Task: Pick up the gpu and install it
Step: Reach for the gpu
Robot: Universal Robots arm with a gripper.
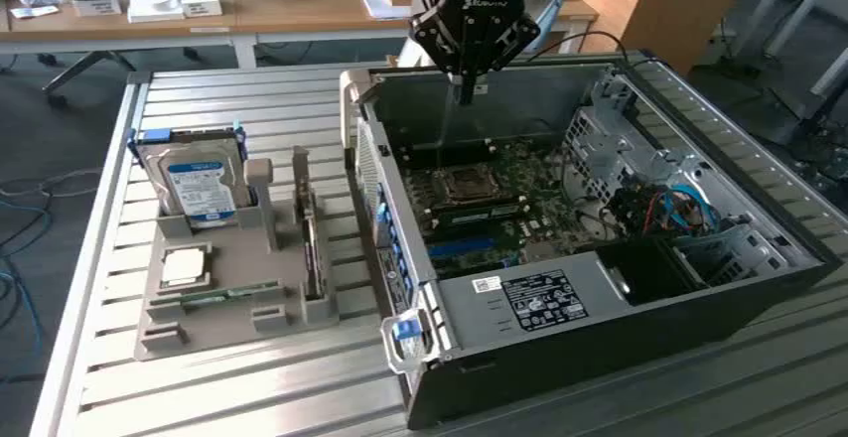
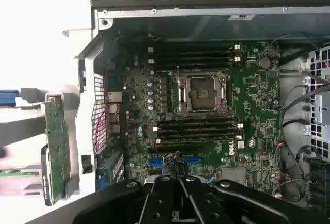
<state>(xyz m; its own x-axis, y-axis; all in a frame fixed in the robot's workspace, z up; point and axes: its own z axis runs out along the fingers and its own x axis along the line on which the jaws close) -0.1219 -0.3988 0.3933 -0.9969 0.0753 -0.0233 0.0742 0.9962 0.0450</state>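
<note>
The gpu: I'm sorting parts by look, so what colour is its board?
Green; the gpu shows best in the wrist view.

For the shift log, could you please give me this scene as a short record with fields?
gripper: shut, holding nothing, above the open computer case
gpu: standing on edge in the grey holder, outside the case, not gripped
motherboard: exposed inside the case, below the gripper
also in holder: hard drive, processor chip, RAM stick
task state: gpu not yet picked up
</note>
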